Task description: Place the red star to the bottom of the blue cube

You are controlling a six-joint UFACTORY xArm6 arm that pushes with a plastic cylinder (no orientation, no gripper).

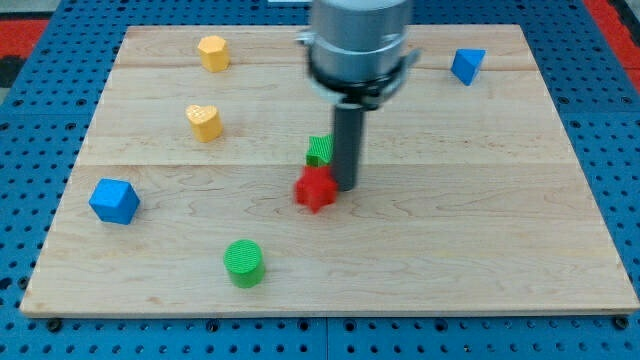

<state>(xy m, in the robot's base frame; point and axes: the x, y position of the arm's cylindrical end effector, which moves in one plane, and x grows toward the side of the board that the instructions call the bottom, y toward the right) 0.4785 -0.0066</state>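
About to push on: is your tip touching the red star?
Touching, as far as the camera view shows: my tip sits right against the red star on its right side, with no board visible between them.

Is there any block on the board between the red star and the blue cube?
No. In the camera view the board between the red star and the blue cube is bare; my tip touches the star's right side.
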